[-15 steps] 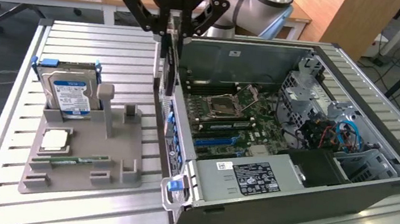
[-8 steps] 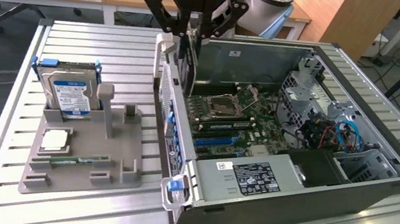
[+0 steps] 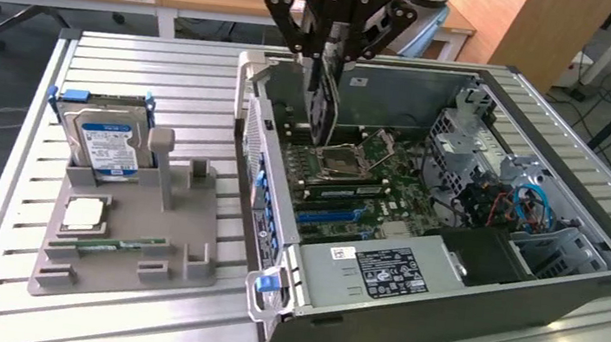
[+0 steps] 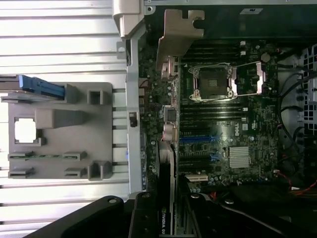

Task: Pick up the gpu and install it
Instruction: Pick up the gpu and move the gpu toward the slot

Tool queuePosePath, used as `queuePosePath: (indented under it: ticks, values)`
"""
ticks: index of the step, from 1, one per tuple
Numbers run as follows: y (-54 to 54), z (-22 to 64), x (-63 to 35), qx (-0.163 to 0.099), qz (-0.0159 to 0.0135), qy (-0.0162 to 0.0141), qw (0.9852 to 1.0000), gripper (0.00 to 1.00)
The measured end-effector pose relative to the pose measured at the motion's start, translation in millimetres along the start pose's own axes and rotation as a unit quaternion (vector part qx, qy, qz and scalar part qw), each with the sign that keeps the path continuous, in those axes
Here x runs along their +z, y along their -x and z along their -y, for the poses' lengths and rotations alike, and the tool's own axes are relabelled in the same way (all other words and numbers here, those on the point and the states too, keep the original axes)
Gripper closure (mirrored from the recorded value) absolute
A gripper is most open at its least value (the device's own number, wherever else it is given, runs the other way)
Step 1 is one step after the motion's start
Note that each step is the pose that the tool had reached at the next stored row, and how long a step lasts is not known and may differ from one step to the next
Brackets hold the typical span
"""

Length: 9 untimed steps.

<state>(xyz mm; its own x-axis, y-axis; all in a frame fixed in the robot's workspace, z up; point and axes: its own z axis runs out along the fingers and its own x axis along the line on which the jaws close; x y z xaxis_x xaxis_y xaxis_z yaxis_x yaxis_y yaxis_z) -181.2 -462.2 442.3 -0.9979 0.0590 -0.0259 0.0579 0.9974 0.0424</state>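
Slatted tabletop [image 3: 155,65], open PC case [image 3: 474,323]: jaws clenched on gpu [image 3: 319,107], upright over mobo [image 3: 395,151]. Install step, I'd say; seating needs card edge lined up w/ slot [image 3: 330,216].

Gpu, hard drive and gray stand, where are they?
gpu [image 3: 320,112], exterior view, on its dark face.
hard drive [image 3: 108,145], exterior view, on its blue-white label.
gray stand [image 3: 149,215], exterior view, on its flat base.

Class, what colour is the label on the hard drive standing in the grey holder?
The label is blue and white; the exterior view shows it best.
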Motion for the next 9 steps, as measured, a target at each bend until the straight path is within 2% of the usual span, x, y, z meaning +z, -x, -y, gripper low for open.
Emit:
queuePosePath:
  ticks: [9]
  values:
    - [40.7, -2.3, 1.2, 0.000, 0.0000, 0.0000, 1.0000, 0.74]
